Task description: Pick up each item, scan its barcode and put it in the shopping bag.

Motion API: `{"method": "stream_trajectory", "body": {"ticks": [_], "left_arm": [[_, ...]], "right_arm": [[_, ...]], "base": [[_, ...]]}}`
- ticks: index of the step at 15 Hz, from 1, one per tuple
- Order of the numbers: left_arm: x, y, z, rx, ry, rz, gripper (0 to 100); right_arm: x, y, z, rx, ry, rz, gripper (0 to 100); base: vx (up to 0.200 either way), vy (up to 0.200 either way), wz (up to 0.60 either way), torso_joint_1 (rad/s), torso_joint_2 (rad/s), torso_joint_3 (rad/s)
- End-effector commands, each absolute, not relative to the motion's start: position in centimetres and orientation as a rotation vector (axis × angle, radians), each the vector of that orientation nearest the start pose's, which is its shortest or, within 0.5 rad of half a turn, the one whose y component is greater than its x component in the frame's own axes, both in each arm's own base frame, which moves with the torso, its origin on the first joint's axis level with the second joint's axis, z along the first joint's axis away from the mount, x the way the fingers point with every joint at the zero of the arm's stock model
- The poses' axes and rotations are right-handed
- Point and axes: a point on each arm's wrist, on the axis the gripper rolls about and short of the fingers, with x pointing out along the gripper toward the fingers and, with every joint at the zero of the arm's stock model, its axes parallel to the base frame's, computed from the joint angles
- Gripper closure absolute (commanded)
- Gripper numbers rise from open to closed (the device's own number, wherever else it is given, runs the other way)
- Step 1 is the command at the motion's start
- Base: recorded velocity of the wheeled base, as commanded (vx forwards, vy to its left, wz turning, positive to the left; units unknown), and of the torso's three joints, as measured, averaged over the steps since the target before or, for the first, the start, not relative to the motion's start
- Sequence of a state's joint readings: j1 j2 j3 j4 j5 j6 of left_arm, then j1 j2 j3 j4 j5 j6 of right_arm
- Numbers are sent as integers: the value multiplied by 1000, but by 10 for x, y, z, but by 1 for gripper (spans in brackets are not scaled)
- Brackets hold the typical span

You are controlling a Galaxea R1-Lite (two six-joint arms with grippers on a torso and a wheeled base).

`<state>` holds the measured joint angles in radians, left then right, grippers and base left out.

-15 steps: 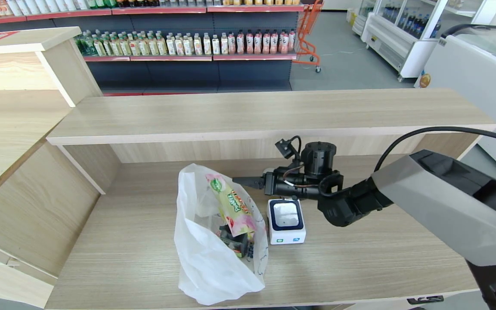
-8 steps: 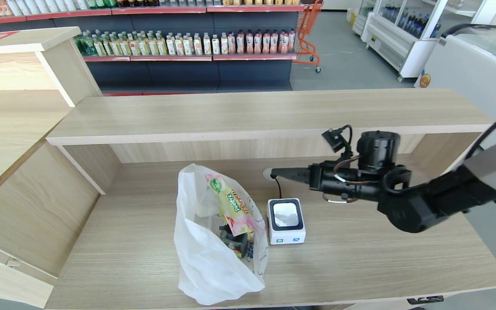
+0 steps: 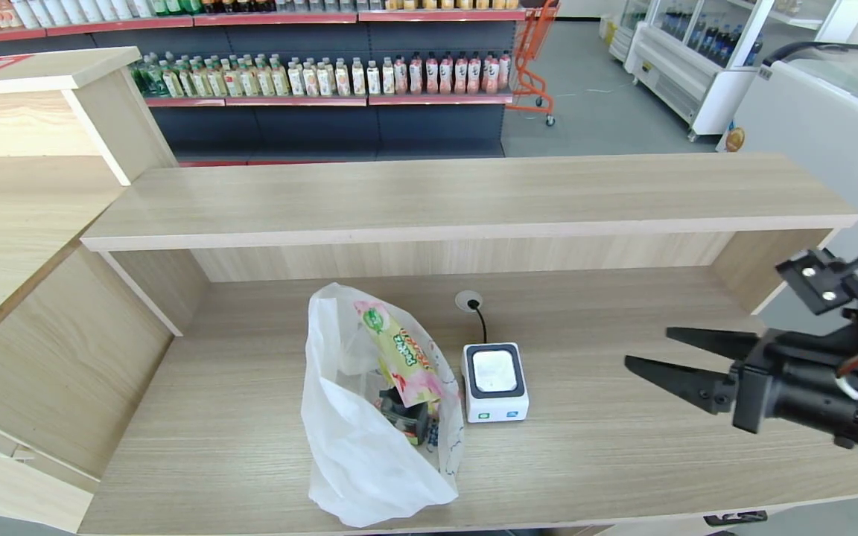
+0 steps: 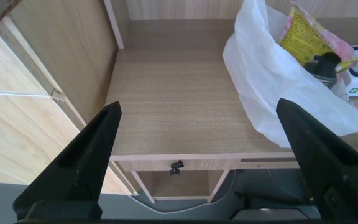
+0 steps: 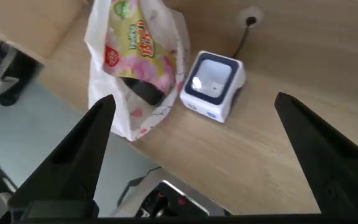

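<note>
A white plastic shopping bag point(image 3: 369, 432) stands open on the wooden counter point(image 3: 623, 439), left of centre. A yellow-and-pink snack packet point(image 3: 401, 356) and a dark item point(image 3: 403, 417) stick out of it; the bag point(image 5: 126, 102) and packet point(image 5: 135, 46) also show in the right wrist view. A white barcode scanner point(image 3: 495, 381) sits just right of the bag, its cable running to a hole point(image 3: 469, 300). My right gripper point(image 3: 652, 350) is open and holds nothing, over the counter's right end. My left gripper point(image 4: 197, 143) is open and holds nothing, above the counter's near edge by the bag point(image 4: 291, 93).
A raised wooden ledge point(image 3: 466, 197) runs along the back of the counter, with side panels point(image 3: 64, 357) at the left. Store shelves with bottles point(image 3: 325, 74) stand beyond.
My right arm has pulled back from beside the bag and scanner to the counter's right end. Its fingers, pointing left throughout, now stand apart. The bag and scanner have not moved.
</note>
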<state>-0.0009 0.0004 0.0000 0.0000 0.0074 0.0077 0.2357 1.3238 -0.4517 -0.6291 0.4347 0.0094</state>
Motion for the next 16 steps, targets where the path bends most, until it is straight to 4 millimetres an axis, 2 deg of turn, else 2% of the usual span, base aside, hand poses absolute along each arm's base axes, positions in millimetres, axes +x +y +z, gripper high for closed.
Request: {"method": "stream_trajectory", "body": {"ticks": [1, 4, 6, 9, 11, 13, 16], "left_arm": [[-23, 0, 75, 8, 0, 8, 0], [-23, 0, 75, 8, 0, 6, 0], [-23, 0, 75, 8, 0, 6, 0], [-23, 0, 75, 8, 0, 8, 0], [-23, 0, 75, 8, 0, 8, 0], [-23, 0, 75, 8, 0, 6, 0], [-23, 0, 75, 8, 0, 6, 0]], "right_arm": [[118, 26, 193, -19, 194, 369, 0], [75, 12, 158, -22, 125, 222, 0], [40, 7, 123, -65, 87, 211, 0], [6, 1, 101, -66, 89, 54, 0], [-15, 1, 78, -53, 92, -65, 0], [-23, -1, 74, -19, 31, -44, 0], [-23, -1, 73, -4, 38, -46, 0]], "base": [[0, 0, 0, 0, 0, 0], [0, 0, 0, 0, 0, 0], [0, 0, 0, 0, 0, 0], [0, 0, 0, 0, 0, 0], [0, 0, 0, 0, 0, 0], [0, 0, 0, 0, 0, 0], [0, 0, 0, 0, 0, 0]]}}
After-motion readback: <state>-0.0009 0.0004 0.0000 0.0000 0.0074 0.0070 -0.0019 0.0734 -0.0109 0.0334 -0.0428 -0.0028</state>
